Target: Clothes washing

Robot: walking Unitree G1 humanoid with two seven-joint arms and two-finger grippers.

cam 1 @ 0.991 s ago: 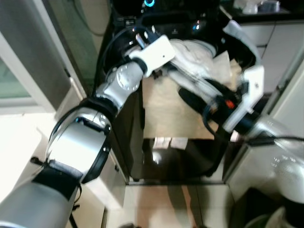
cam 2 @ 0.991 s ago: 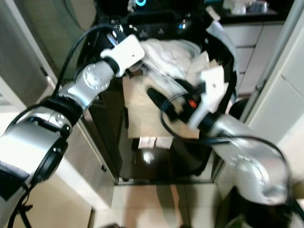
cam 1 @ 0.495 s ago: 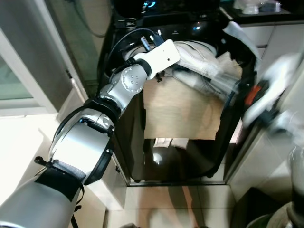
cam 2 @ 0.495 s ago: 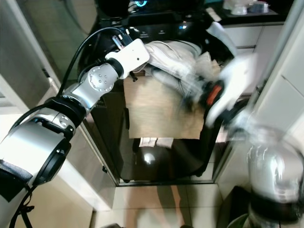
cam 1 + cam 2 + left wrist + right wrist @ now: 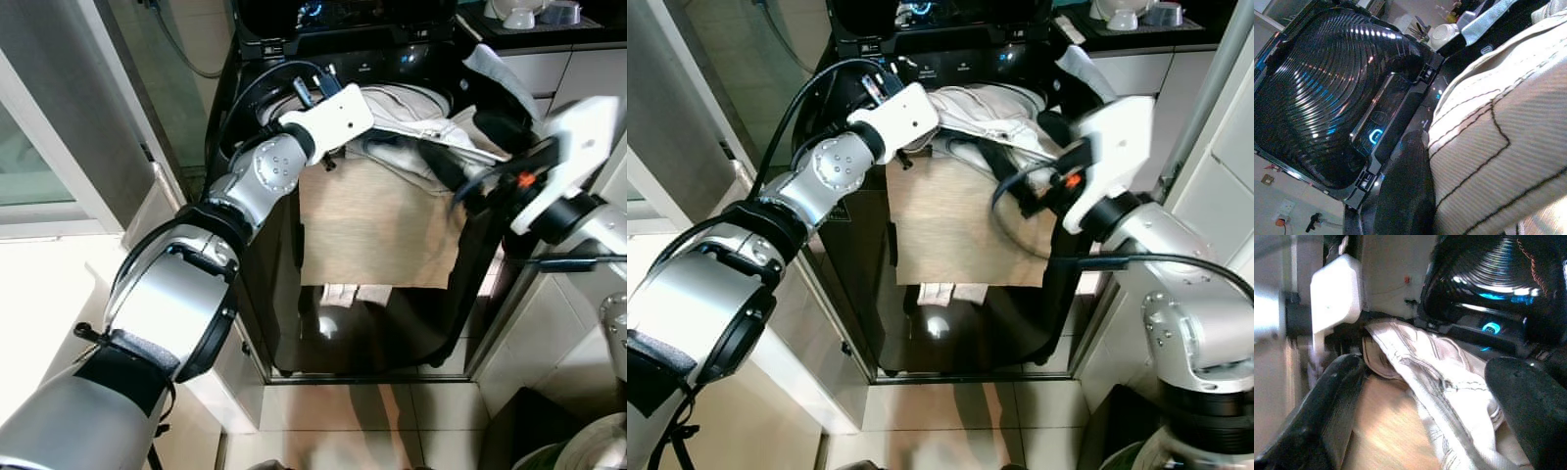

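A black top-loading washing machine (image 5: 263,264) stands with its ribbed lid (image 5: 1327,88) raised. A cream garment with dark stitching (image 5: 407,106) lies bunched over the drum opening. A tan board covers part of the machine's front. My left arm's white wrist (image 5: 328,116) sits at the opening's left rim, and the left gripper (image 5: 1415,205) is pressed against the cream garment (image 5: 1498,147), which hides part of it. My right gripper (image 5: 468,149) hovers at the right rim, open, its fingers (image 5: 1327,406) spread wide with the garment (image 5: 1440,367) ahead of them.
A glass sliding door (image 5: 59,147) borders the left. White cabinet fronts (image 5: 578,69) and a counter with bowls (image 5: 519,12) stand at the right. Lit controls (image 5: 392,61) run along the machine's back. Tiled floor (image 5: 333,421) lies in front.
My right gripper has drawn back from over the tan board, up and to the right, to the opening's right rim. The left arm has stayed at the opening.
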